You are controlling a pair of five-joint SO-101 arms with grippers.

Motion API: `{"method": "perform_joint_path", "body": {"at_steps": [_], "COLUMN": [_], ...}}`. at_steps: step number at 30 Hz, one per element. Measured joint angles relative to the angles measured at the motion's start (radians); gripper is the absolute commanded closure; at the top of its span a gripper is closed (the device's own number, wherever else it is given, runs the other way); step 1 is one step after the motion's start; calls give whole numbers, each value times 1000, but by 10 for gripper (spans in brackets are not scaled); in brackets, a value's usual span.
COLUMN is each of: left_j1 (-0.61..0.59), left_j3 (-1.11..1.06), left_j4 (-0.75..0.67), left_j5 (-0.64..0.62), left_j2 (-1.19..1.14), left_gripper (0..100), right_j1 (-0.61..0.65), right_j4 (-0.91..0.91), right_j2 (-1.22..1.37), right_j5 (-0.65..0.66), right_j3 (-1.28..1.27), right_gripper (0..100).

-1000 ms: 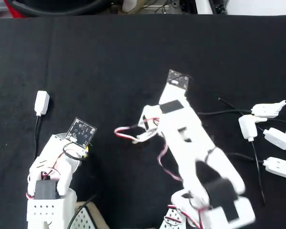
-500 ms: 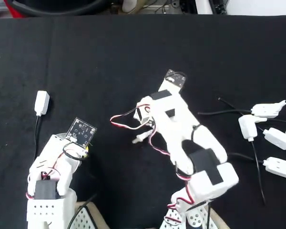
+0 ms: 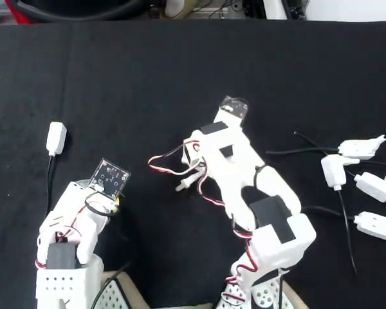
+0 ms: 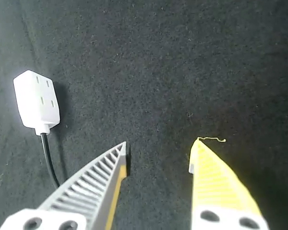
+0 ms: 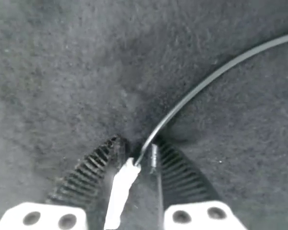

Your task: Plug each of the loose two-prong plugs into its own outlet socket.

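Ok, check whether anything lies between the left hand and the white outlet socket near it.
Nothing visible does. The open left hand hangs over the black cloth, and only bare cloth lies between it and the outlet socket. The socket's black cable runs back beside one finger, outside that gap.

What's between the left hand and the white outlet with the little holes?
Only bare black cloth lies between the left hand and the white outlet, seen in the left wrist view.
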State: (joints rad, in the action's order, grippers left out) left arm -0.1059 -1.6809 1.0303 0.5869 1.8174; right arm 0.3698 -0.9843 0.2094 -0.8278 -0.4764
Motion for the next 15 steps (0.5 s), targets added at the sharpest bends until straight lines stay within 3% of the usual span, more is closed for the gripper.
{"method": "perform_joint_path", "body": {"at_steps": [10, 15], "left_j1": [0, 0], "left_j3": [0, 0], "left_j4": [2, 2], "left_j5": [0, 0], "left_j2": [0, 0], "left_gripper": [787, 787], "right_j1": [12, 12], "right_j4": [-305, -362], "right_j2": [17, 21], "right_j5": [169, 342], "right_j3": [195, 275], "right_gripper": [986, 986]}}
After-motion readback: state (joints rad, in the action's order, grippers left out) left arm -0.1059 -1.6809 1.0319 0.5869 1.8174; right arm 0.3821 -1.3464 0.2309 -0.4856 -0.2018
